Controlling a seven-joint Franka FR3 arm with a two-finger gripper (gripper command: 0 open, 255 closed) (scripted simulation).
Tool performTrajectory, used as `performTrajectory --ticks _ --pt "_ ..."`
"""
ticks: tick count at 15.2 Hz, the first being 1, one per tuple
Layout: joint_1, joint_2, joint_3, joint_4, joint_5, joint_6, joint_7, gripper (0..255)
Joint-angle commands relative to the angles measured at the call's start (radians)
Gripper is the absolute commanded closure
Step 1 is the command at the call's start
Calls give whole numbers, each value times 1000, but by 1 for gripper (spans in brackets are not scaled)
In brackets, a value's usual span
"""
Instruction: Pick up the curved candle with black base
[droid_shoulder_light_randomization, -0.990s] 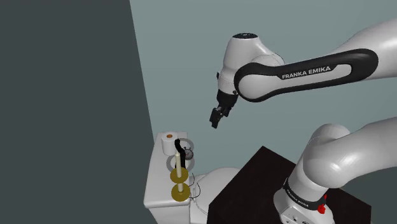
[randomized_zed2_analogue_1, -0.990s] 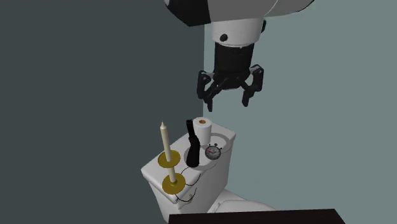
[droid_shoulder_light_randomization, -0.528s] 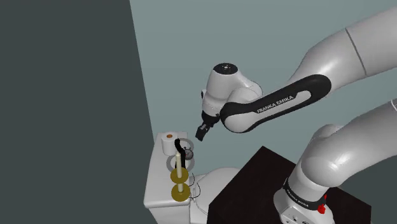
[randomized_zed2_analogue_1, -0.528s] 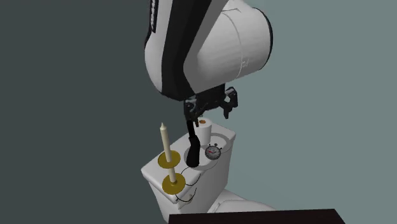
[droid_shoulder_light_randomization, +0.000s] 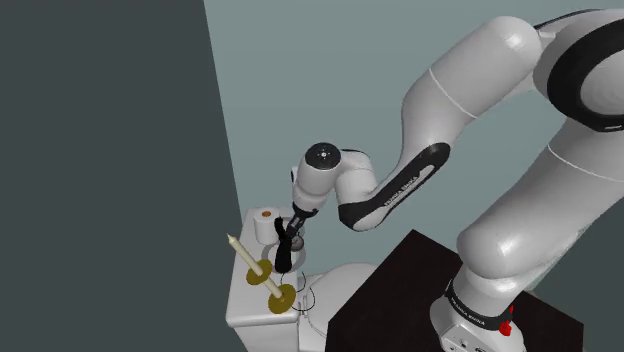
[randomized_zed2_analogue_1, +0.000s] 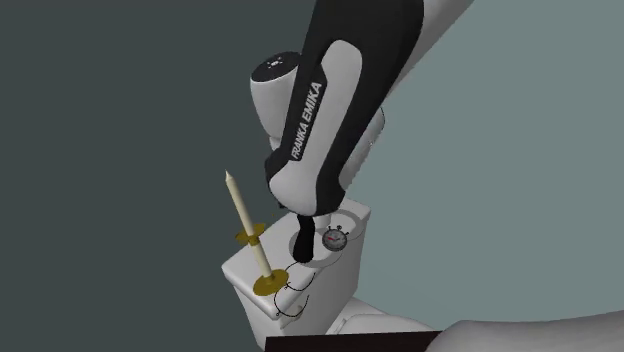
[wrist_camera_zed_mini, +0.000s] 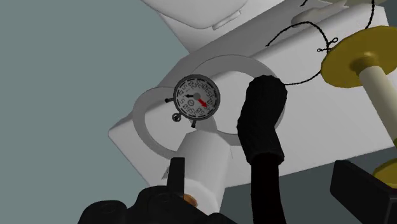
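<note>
— Where was the black curved candle (wrist_camera_zed_mini: 261, 124) found?

— It was seen standing on the lid of the white toilet tank (droid_shoulder_light_randomization: 240, 290), directly under the all-black two-finger gripper (droid_shoulder_light_randomization: 289, 236). A white round ring (wrist_camera_zed_mini: 145, 124) on the lid was shared by it and a small round stopwatch with a red hand (wrist_camera_zed_mini: 196, 98).

— How was the gripper held?

— In the wrist view, its fingers (wrist_camera_zed_mini: 176, 170) were seen spread wide apart. The candle's upper part was placed between them, but it was not clasped, and no contact could be made out. One finger was shown in front of a white paper roll with a brown core (wrist_camera_zed_mini: 203, 168), which was set just beside the candle.

— What else was noted on the lid?

— A cream taper candle (randomized_zed2_analogue_1: 240, 205), passed through two gold discs (randomized_zed2_analogue_1: 270, 284), was seen tilted toward the second exterior view's left, near the black candle but apart from it. A thin black wire (wrist_camera_zed_mini: 299, 28) was laid on the lid by the lower disc.

— And the robot itself?

— The white Franka arm (droid_shoulder_light_randomization: 480, 100) was bent down over the tank. The dark box stand (droid_shoulder_light_randomization: 400, 285) was shown at the shoulder view's lower right.
</note>
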Motion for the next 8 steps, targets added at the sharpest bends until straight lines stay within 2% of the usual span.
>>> performTrajectory --ticks 1,2,4,8 --pt "-98 154 90 80 -378 -35 290 0" --pt "-85 227 82 121 -512 -75 387 0" --pt "-2 346 15 195 -700 -144 516 0" --pt "32 407 -20 217 -788 -166 585 0"
